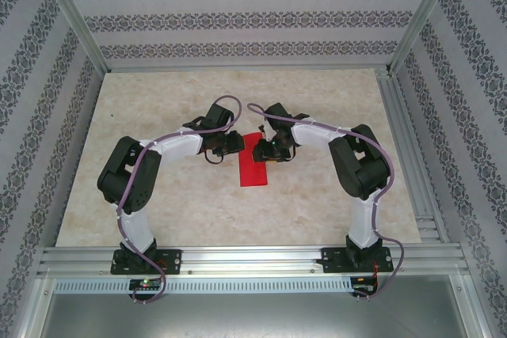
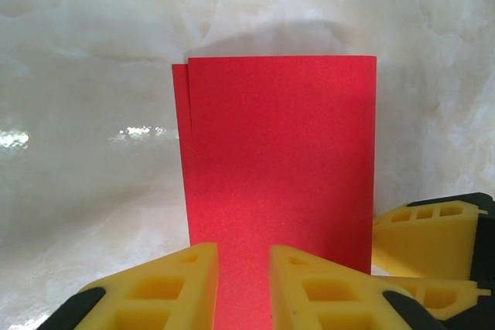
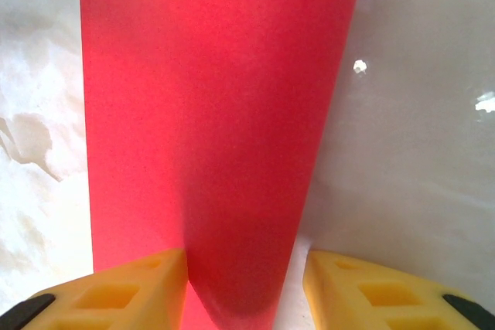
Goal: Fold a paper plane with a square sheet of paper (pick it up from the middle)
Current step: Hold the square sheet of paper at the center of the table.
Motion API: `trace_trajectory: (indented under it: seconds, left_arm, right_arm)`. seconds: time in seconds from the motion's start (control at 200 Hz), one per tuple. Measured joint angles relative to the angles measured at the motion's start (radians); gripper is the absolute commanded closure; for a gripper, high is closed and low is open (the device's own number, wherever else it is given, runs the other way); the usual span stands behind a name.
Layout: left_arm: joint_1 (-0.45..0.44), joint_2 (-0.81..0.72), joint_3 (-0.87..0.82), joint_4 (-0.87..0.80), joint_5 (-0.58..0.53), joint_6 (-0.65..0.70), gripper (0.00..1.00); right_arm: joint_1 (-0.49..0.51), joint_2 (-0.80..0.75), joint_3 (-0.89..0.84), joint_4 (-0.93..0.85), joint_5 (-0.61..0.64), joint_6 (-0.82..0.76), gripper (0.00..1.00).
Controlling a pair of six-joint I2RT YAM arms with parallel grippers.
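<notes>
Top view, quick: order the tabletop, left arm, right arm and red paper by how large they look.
1. Tabletop, largest.
2. Left arm and right arm look alike; no ranking between them.
3. Red paper, smallest.

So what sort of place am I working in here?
Probably a lab test cell: a metal frame boxes it in, patterned panels stand as walls, and the marble-look table is edged by aluminium rails.
</notes>
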Motion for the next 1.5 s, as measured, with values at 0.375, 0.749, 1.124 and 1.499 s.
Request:
trace_trajectory:
  seconds: [0.375,0.749,1.124,1.499]
  left_arm:
    - [0.000,0.008,0.000,0.000,0.000,0.000,0.77]
    - [0.000,0.013,0.000,0.002,0.032,-0.003,0.86]
    - [0.000,0.015,-0.045,0.039,0.067,-0.043,0.92]
    - [0.028,-0.047,-0.193,0.164,0.035,-0.136,0.92]
  right_arm:
    - [0.013,0.014,0.027,-0.032,0.029,-0.007,0.53]
    - [0.013,0.024,0.042,-0.050,0.031,-0.006,0.53]
    - [0.014,0.033,0.053,-0.063,0.034,0.001,0.53]
    - [0.019,0.034,0.055,-0.066,0.048,0.001,0.53]
